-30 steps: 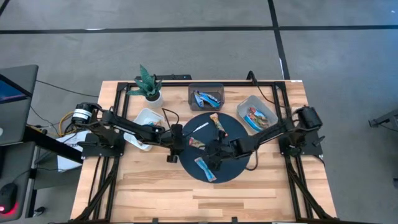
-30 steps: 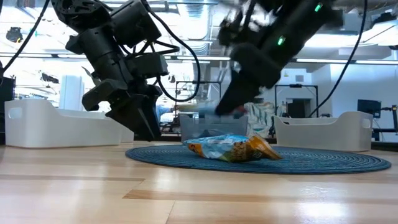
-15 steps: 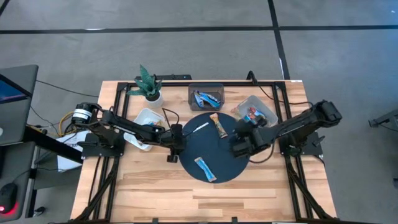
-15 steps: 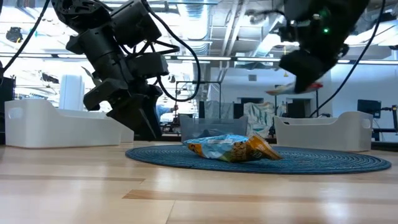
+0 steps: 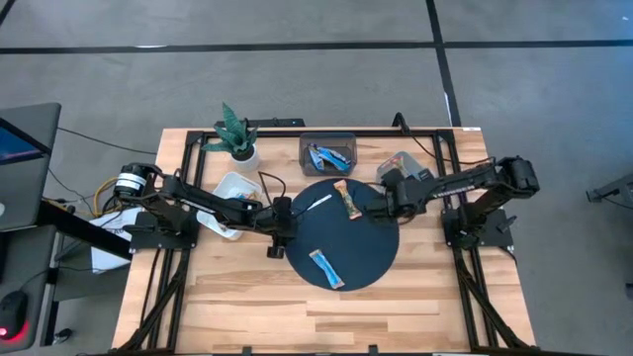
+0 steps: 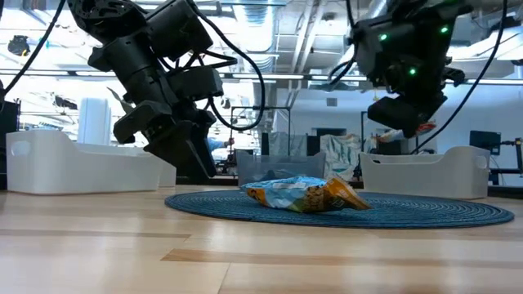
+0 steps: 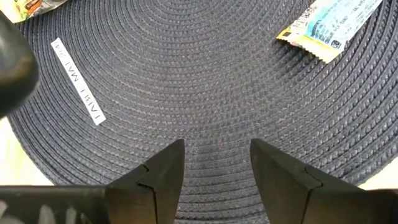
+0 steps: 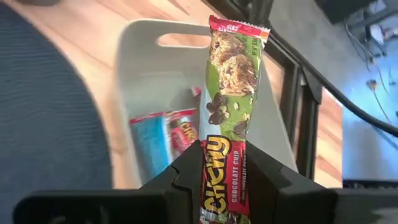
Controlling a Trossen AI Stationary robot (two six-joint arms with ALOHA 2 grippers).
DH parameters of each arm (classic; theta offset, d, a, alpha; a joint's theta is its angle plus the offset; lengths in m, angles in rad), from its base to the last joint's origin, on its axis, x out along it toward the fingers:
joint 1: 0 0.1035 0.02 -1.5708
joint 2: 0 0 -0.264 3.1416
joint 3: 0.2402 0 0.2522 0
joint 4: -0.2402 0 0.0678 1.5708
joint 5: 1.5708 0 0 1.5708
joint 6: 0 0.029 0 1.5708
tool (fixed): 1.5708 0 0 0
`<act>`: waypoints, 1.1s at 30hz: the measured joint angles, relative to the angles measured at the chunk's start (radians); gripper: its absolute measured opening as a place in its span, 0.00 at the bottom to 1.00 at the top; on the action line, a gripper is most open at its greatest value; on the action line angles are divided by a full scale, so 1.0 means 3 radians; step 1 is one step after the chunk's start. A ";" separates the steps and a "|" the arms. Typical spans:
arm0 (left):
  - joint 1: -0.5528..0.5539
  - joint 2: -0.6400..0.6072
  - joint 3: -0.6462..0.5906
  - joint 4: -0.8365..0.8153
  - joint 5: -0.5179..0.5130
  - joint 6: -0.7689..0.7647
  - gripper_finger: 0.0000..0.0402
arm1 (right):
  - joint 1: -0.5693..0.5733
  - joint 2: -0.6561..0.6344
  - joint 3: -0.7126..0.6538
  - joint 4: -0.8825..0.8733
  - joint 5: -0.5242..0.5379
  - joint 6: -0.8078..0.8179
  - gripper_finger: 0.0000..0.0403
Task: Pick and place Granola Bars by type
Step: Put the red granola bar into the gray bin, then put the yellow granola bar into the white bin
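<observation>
My right gripper (image 5: 384, 198) is shut on a red and green granola bar (image 8: 233, 74), raised over the near-left corner of the right white bin (image 5: 396, 161); in the low view it hangs high (image 6: 402, 121). That bin holds a blue and a red bar (image 8: 163, 134). On the round dark mat (image 5: 366, 252) lie a blue bar (image 5: 326, 267), an orange-brown bar (image 5: 346, 201) and a thin white stick (image 5: 316, 203). More blue bars lie in the dark bin (image 5: 327, 153). My left gripper (image 7: 214, 165) is open, low over the mat's left edge (image 5: 278, 234). My right gripper pinches the red and green bar near its one end (image 8: 217, 152) between the two fingers (image 8: 183, 174). The bar lies along the fingers and sticks out ahead of them over the bin. It is lifted clear of the table and the mat.
A white bin (image 5: 234, 188) sits under the left arm, with a potted plant (image 5: 235, 133) beyond it at the far edge. Bare wood lies along the near side of the table (image 5: 326, 311). Black frame rails run down both table sides.
My right gripper has risen from the middle of the mat with the red and green bar, swung toward the table's right edge and then toward the far edge, ending over the right white bin. The bar has been lifted clear of the mat.
</observation>
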 joint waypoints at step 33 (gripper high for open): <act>0.0128 0.0193 -0.0001 0.0613 0.0025 0.0482 0.44 | 0.0711 0.0001 0.0003 0.1597 0.0353 -0.1544 0.56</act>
